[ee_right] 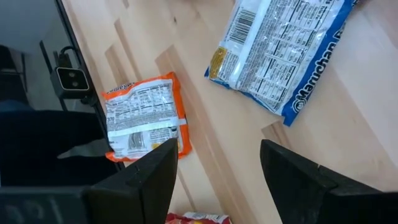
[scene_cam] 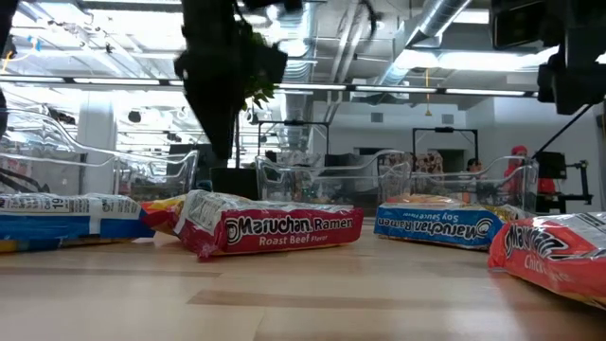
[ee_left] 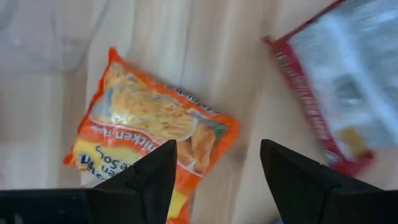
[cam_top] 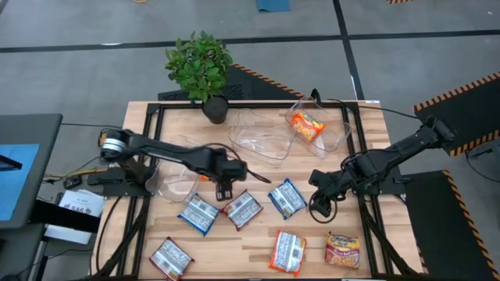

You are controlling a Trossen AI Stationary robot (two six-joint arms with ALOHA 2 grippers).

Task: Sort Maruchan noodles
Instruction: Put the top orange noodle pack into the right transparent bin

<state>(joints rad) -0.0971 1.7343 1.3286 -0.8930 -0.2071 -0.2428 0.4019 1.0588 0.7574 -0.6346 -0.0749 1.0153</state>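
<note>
Several Maruchan packets lie flat on the wooden table. In the high view I see blue ones, red ones and orange ones. Another orange packet lies in a clear bin. My left gripper is open above an orange packet, with a red packet beside it. My right gripper is open above bare wood, between a blue packet and an orange one.
Two more clear bins stand on the table's far and left parts. A potted plant stands at the far edge. From table height, a red Roast Beef packet and a blue packet lie ahead.
</note>
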